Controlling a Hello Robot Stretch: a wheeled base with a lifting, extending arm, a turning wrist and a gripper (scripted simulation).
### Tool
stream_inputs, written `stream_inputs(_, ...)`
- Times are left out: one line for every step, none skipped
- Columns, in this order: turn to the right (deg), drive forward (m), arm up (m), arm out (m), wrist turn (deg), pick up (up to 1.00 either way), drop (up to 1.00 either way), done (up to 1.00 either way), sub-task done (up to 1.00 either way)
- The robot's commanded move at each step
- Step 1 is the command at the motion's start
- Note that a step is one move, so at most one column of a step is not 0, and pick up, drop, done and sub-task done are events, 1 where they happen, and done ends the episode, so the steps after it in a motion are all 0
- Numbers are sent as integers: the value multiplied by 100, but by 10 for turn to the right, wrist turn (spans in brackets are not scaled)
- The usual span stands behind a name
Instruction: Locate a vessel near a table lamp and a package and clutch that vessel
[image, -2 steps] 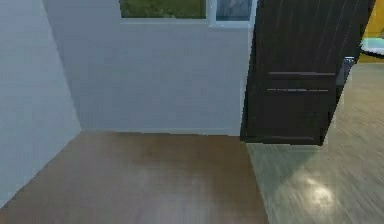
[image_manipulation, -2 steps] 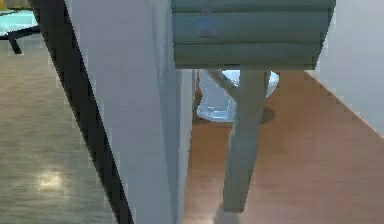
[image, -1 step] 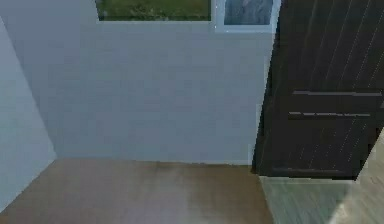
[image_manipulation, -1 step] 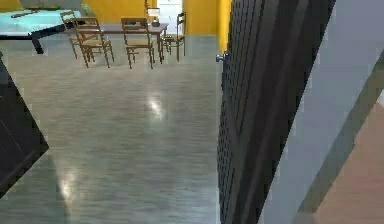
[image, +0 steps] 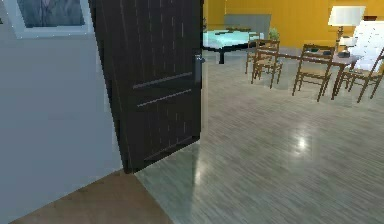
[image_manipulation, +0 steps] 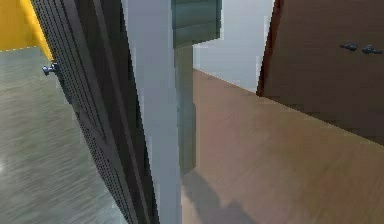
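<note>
Through the doorway, a wooden dining table (image: 337, 58) with several wooden chairs (image: 313, 70) stands at the far right of the forward view. A table lamp (image: 346, 17) with a pale shade rises behind it. Next to the lamp, at the right edge, is a white boxy thing (image: 370, 42). Small dark blobs (image: 312, 48) lie on the tabletop; I cannot tell what they are.
A dark panelled door (image: 150, 75) stands ajar right ahead, its handle (image: 199, 58) at the opening; the door (image_manipulation: 85, 110) and a grey wall end (image_manipulation: 155, 110) are close. A bed (image: 228, 40) stands by the yellow wall. Pale floor (image: 280, 140) lies open. A brown door (image_manipulation: 330, 60) stands farther out.
</note>
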Motion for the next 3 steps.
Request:
stream_inputs(60,0,0,0,0,0,0,0,0)
stream_inputs(0,40,0,0,0,0,0,0,0)
stream_inputs(150,0,0,0,0,0,0,0,0)
